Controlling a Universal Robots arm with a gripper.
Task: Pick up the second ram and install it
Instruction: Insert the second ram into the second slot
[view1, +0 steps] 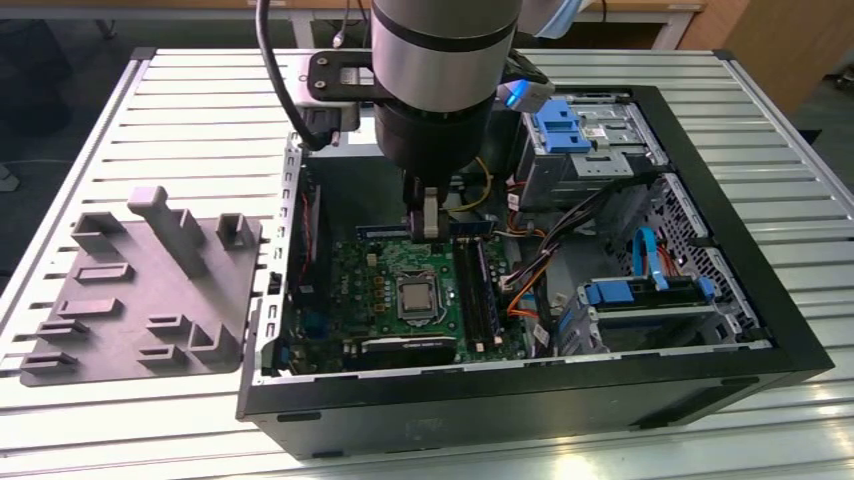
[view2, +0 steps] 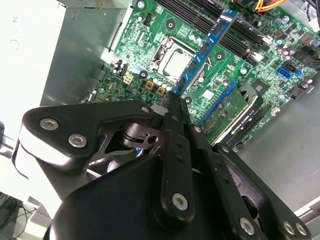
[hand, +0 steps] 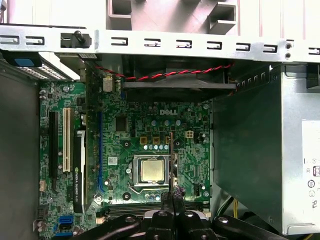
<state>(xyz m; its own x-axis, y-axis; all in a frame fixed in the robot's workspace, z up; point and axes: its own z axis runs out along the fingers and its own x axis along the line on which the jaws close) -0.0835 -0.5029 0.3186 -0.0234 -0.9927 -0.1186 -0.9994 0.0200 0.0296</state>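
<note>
The second ram (view2: 204, 50) is a slim blue board with black chips, and my gripper (view2: 172, 97) is shut near the middle of it. In the exterior view the ram (view1: 470, 226) lies level in the gripper (view1: 430, 225), above the far part of the green motherboard (view1: 380, 285) inside the open case. In the first wrist view the ram (hand: 171, 155) shows edge-on as a thin line beside the CPU socket (hand: 152, 170), running out from the gripper (hand: 172, 192). The long black memory slots (view1: 477, 290) lie on the side of the board toward the exterior view's right.
A grey tray (view1: 134, 290) with raised blocks lies on the slatted table at the exterior view's left of the black case (view1: 534, 395). Orange and black cables (view1: 534, 265), blue-tabbed drive bays (view1: 647, 295) and a graphics card (view1: 400, 350) crowd the case around the board.
</note>
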